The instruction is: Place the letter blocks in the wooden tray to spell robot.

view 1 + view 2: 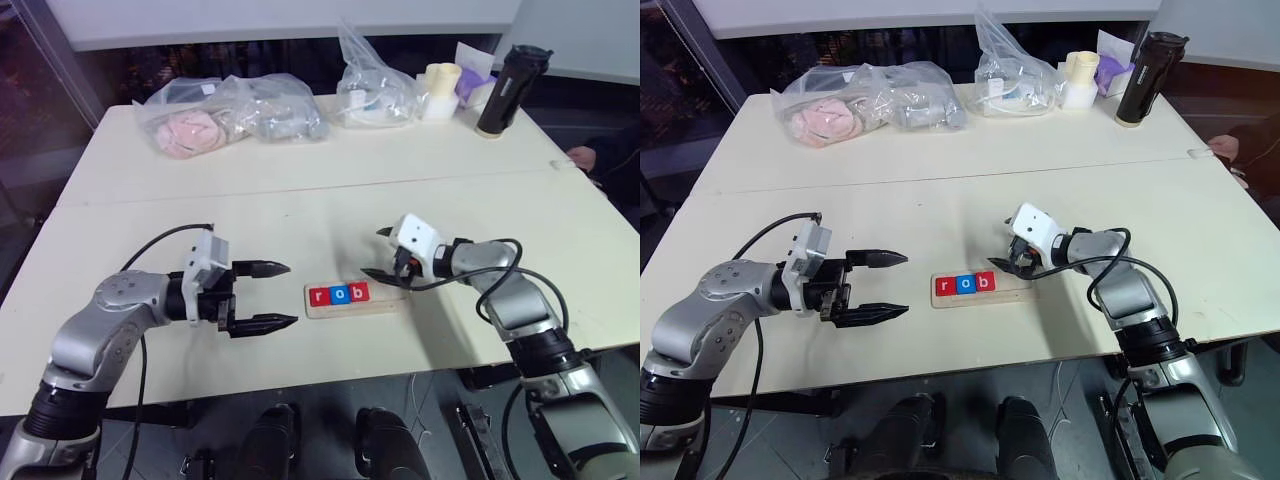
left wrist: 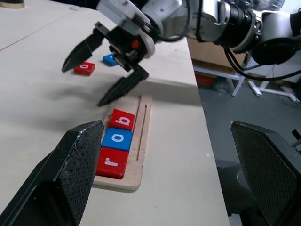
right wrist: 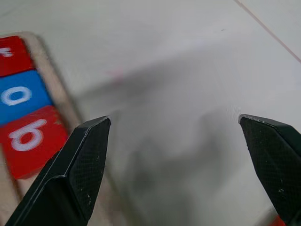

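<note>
Currently, tray (image 1: 352,301) lies flat on bench (image 1: 300,215), long axis left-right, holding r, o, b blocks (image 1: 339,294) at its left end. Left claw (image 1: 266,296) and right claw (image 1: 382,252) flank it, both open, empty.

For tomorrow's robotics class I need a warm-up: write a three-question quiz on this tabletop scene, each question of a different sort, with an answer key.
1. Multiple choice: which letter blocks already sit in the wooden tray? A) r, o, b  B) r, o, t  C) o, b, t
2. True or false: the right gripper is clamped on a block.
3. Short answer: in the left wrist view, what lies loose on the table beyond the tray?

Key
1. A: red r, blue o, red b.
2. False: its jaws stand open and empty, next to the tray's unfilled end.
3. Two blocks, a red block and a blue block.
</note>
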